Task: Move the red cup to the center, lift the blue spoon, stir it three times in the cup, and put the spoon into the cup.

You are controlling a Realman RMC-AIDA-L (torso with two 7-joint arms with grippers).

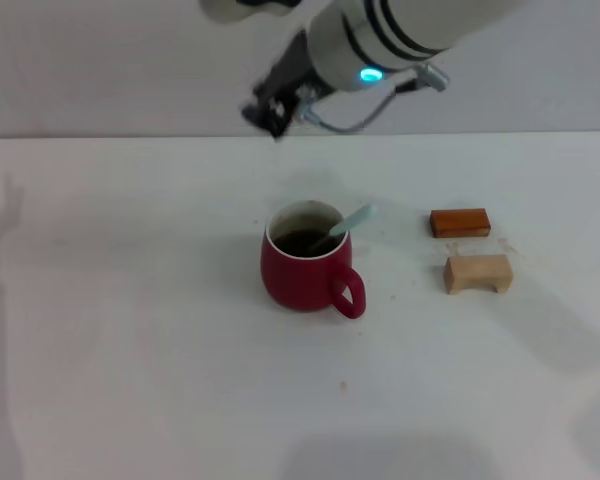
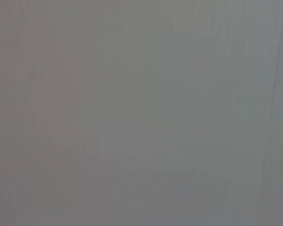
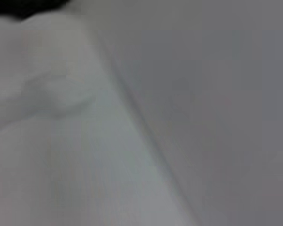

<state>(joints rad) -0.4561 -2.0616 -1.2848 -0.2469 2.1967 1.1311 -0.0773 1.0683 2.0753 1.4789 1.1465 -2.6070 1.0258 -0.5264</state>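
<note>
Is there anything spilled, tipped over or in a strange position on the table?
Nothing stands out. The red cup stands upright with the blue spoon leaning inside it. No liquid shows on the table. The orange-brown block and wooden block lie flat beside it. The right gripper is raised above.

On my head view, the red cup stands upright on the white counter, near the middle of the work area. It is a rounded dark-red mug with a white inner rim; I see dark liquid inside. Its loop handle points toward me and to my right. The blue spoon rests inside the cup, tilted. Its bowl end is down in the liquid and hidden from me. Its pale light-blue handle leans on the rim and projects up and out past the cup's right side.
</note>
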